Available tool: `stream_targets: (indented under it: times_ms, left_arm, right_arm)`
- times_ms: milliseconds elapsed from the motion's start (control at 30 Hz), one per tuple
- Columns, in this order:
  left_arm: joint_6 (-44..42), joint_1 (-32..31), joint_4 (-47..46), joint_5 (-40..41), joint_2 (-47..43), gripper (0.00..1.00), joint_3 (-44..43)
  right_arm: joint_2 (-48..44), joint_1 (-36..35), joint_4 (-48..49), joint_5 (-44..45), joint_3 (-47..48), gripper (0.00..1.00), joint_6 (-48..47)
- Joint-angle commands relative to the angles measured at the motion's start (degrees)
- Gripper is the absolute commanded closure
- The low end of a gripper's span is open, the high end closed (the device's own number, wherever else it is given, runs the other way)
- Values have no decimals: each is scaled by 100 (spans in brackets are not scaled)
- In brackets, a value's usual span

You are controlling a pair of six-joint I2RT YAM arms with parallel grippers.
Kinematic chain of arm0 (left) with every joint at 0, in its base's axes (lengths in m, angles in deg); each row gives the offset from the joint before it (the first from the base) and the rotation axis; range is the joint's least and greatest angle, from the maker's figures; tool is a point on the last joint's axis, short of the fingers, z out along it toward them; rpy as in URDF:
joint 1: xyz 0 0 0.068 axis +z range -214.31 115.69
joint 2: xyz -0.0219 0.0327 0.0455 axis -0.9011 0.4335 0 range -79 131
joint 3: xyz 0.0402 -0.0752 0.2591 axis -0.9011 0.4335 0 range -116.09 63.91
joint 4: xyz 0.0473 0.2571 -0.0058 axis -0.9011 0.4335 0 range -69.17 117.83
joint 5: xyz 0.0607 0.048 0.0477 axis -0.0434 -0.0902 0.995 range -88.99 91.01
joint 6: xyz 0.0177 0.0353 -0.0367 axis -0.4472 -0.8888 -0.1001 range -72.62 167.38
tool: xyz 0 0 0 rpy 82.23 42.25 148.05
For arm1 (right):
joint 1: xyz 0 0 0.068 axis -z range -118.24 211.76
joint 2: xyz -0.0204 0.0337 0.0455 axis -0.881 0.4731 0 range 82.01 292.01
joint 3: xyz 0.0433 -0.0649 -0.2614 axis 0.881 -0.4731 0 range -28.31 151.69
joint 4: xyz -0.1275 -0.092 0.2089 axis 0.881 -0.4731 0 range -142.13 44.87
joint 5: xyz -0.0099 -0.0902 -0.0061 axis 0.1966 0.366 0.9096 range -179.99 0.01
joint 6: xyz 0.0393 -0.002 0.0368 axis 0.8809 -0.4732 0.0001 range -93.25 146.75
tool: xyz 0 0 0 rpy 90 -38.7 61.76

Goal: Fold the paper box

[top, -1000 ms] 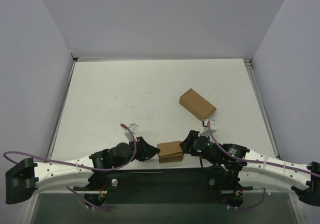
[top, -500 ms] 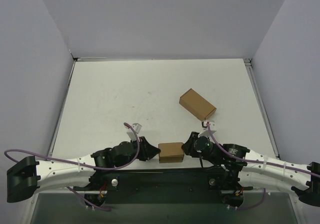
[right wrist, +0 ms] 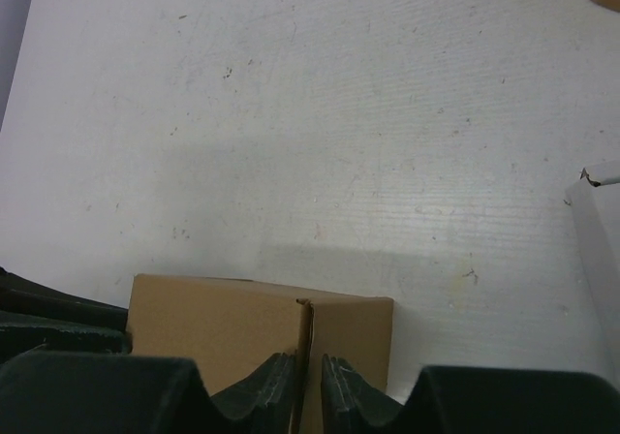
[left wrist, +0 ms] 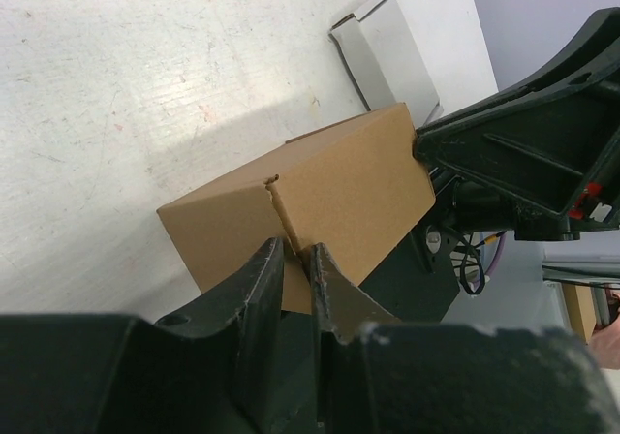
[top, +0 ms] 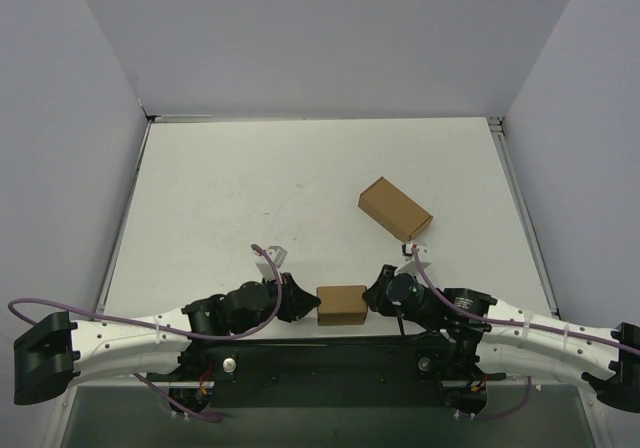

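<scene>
The paper box (top: 341, 304) is a small closed brown carton lying at the table's near edge between my two grippers. My left gripper (top: 304, 303) is shut and its tips press on the box's left end. In the left wrist view the tips (left wrist: 295, 252) meet the box (left wrist: 339, 187) at a flap seam. My right gripper (top: 372, 296) is slightly open and touches the box's right end. In the right wrist view its tips (right wrist: 308, 361) sit at the seam of the box (right wrist: 213, 318). Whether either gripper pinches a flap edge is hidden.
A longer oblong brown carton (top: 395, 208) lies at mid right. A small white-grey slab (top: 417, 252) lies just below it, near my right wrist; it also shows in the left wrist view (left wrist: 387, 51) and the right wrist view (right wrist: 596, 226). The black base bar (top: 320, 353) runs in front of the box.
My left gripper has turned a little. The box has turned from slightly tilted to lying square between both grippers.
</scene>
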Motion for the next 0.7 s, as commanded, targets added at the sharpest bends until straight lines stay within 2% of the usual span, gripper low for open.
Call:
stream_targets:
  times_ms: [0,100,233,433,600,667]
  left_arm:
    - [-450,-16,1059,160,131,75,75]
    - [-591,2,1094,266,-97,73,-153]
    - [-845,28,1348,362,-204,64,-566]
    - [-987,46,1560,380,-107,50,-1050]
    - [-960,54,1341,293,-151,41,-990]
    - [-960,55,1191,257,-125,40,-902]
  right_arm:
    - [-10,-59,-1119,-139,-306,78,-129]
    - [-81,29,-1110,-191,28,69,-348]
    - [112,99,-1110,-428,476,62,-603]
    - [367,214,-997,-561,749,60,-806]
    - [131,223,-680,-789,600,60,-569]
    - [69,223,-496,-868,452,60,-481]
